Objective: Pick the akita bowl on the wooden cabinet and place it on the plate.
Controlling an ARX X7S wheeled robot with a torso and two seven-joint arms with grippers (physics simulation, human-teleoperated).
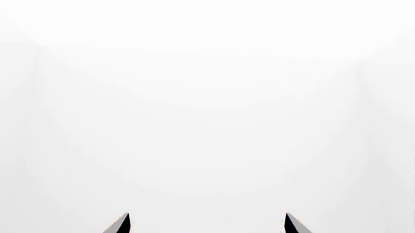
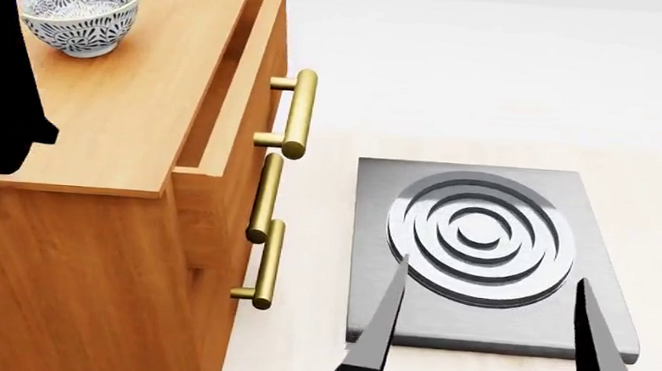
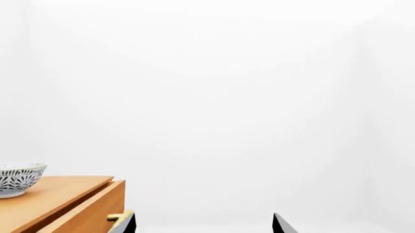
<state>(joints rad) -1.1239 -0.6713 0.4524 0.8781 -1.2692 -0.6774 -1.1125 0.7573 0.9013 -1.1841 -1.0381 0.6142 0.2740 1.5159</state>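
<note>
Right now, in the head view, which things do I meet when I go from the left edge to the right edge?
Black left arm → akita bowl on the wooden cabinet → brass drawer handles → grey stove plate with raised rings, with the right gripper in front of it, its jaws spread apart.

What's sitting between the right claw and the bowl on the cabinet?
In the head view, the cabinet's open top drawer and brass handles lie between the right claw and the akita bowl; the wooden top there is bare.
</note>
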